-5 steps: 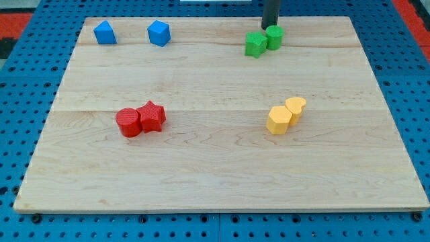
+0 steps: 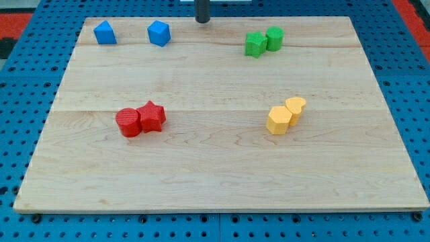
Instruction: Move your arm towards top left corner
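Blocks sit in pairs on the wooden board [image 2: 201, 168]: two blue blocks [image 2: 105, 32] [image 2: 159, 33], two touching red blocks [image 2: 128, 123] [image 2: 152, 116], two green blocks [image 2: 255, 44] [image 2: 274, 37], two yellow blocks [image 2: 279, 120] [image 2: 295, 107]. My tip [image 2: 202, 21], a bare rod without jaws, stands at the top edge, right of the blue blocks.

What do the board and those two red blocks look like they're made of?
The pale rectangular wooden board looks like light wood, probably joined planks: grain streaks and lengthwise seams show, with a smooth matte finish. The red round block and the red star-like block touching it look like moulded or printed plastic, uniform in colour, faintly ridged; hard to confirm.
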`<action>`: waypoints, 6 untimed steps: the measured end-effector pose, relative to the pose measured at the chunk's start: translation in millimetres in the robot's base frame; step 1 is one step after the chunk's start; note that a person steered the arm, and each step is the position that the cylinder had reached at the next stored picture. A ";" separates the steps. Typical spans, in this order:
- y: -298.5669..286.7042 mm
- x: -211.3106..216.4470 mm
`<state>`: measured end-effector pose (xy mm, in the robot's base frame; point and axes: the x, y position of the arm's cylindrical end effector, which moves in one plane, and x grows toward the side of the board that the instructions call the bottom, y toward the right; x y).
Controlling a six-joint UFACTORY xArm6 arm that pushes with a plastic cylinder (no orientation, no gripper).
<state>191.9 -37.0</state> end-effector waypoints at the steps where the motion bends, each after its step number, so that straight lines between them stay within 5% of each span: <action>1: 0.0 0.0; 4: -167.4 -0.4; 5: -266.0 -0.5; 6: -250.2 29.3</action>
